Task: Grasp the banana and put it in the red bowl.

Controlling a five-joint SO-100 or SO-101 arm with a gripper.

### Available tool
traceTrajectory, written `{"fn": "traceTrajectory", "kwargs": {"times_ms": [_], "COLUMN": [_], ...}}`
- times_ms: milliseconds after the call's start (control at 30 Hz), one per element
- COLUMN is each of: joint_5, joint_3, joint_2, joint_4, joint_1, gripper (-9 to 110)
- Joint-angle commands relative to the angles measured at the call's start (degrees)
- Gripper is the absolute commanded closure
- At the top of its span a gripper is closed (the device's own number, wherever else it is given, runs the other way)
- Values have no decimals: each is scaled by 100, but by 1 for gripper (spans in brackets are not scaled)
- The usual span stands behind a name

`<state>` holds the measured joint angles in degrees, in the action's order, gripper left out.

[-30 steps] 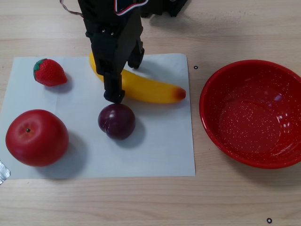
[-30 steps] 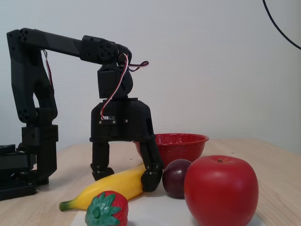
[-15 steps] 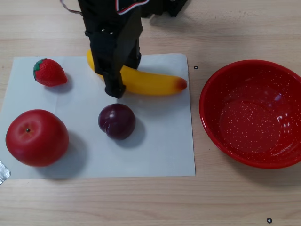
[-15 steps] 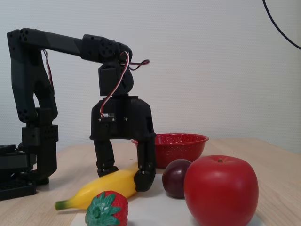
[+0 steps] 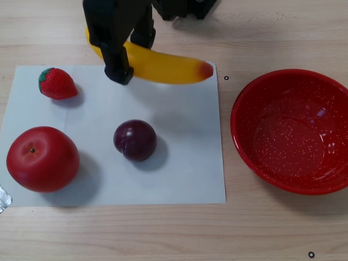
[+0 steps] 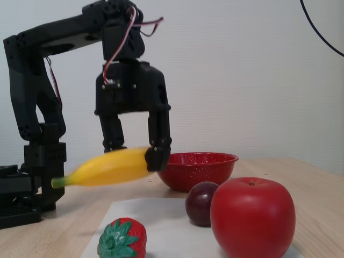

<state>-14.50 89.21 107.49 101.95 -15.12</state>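
The yellow banana [image 5: 163,66] [image 6: 107,167] hangs in the air above the white paper, held near its stem half. My gripper [image 5: 128,54] [image 6: 137,153] is shut on it, one finger on each side. In the fixed view the banana is blurred and lies roughly level, green stem tip to the left. The red bowl [image 5: 250,147] [image 6: 200,170] sits empty on the table, at the right in the other view, well apart from the banana.
A white paper sheet [image 5: 185,174] carries a strawberry [image 5: 56,83] [image 6: 122,238], a red apple [image 5: 42,158] [image 6: 252,217] and a dark plum [image 5: 135,140] [image 6: 200,202]. The arm's base [image 6: 27,188] stands at the left in the fixed view.
The gripper closed on the banana and lifted it off the paper. Arm and banana are now clearly higher than a second ago; the other fruits and bowl have not moved.
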Motion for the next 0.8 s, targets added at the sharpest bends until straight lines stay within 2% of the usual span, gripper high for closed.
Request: {"fn": "traceTrajectory", "kwargs": {"times_ms": [0, 433, 767], "joint_5": [-62, -483, -914], "joint_3": [-914, -2364, -2575], "joint_2": [668, 606, 431], "joint_4": [193, 299, -835], "joint_1": [70, 1072, 2496], "gripper": [101, 101, 101]}}
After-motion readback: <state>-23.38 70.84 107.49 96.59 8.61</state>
